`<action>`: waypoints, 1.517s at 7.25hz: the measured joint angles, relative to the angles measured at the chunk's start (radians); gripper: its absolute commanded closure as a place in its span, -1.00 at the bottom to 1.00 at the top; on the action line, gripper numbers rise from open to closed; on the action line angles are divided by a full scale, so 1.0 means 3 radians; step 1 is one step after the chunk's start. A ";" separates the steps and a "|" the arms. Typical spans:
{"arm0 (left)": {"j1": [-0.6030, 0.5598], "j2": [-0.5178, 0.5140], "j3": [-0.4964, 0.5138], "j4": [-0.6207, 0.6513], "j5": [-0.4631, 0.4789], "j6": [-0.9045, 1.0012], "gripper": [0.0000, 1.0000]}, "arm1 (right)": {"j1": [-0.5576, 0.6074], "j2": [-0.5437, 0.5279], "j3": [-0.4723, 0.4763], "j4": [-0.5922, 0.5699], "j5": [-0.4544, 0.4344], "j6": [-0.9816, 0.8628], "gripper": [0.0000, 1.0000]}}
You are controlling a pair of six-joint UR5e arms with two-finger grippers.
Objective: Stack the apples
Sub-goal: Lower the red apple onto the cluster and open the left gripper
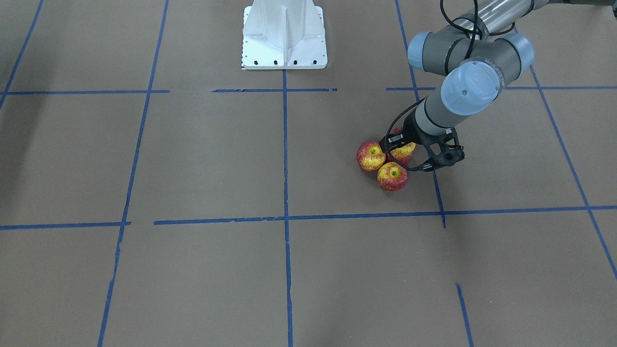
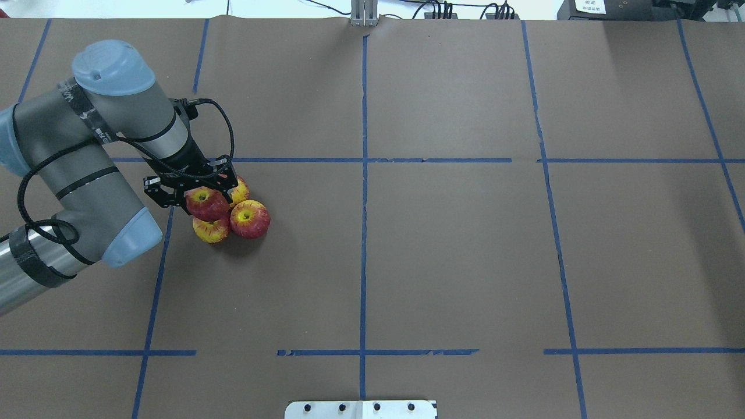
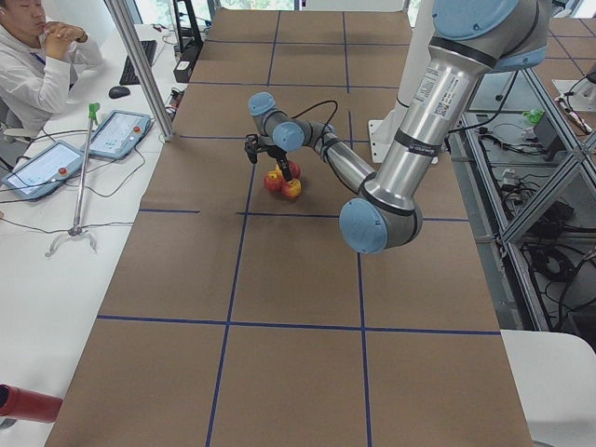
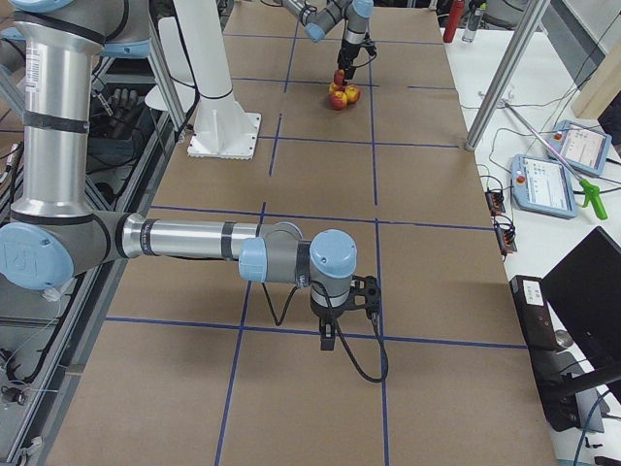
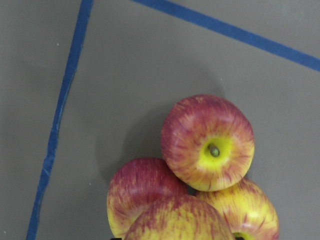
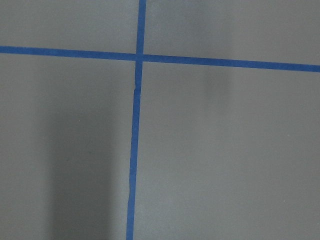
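Four small red-and-yellow apples lie clustered left of the table's middle. In the overhead view three rest on the paper: one [image 2: 250, 219] on the right, one [image 2: 211, 230] near the robot, one [image 2: 240, 189] on the far side. My left gripper [image 2: 201, 198] is shut on the fourth apple [image 2: 205, 205], which sits on top of them. The left wrist view shows the held apple [image 5: 177, 220] close up over the other three [image 5: 207, 142]. My right gripper [image 4: 330, 335] hangs above bare paper far from the apples; it is open.
Brown paper with a blue tape grid [image 2: 364, 233] covers the table. The white robot base [image 1: 284, 36] stands at the robot's edge. An operator [image 3: 37, 56] sits at a side desk with tablets.
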 measured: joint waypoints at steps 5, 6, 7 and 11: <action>0.0030 -0.0065 0.0043 0.0007 0.0027 -0.0004 0.90 | 0.0000 0.0000 0.0000 0.0000 0.0000 0.0000 -1.00; 0.0043 -0.0074 0.0057 0.0006 0.0029 -0.0006 0.60 | 0.0000 0.0000 0.0000 0.0000 0.0000 0.0000 -1.00; 0.0053 -0.0081 0.0065 0.0005 0.0030 -0.0007 -0.07 | 0.0000 0.0000 0.0000 0.0000 0.0000 0.0000 -1.00; 0.0067 -0.0084 0.0075 -0.0005 0.0042 -0.0003 -1.00 | 0.0000 0.0000 0.0000 0.0000 0.0000 0.0000 -1.00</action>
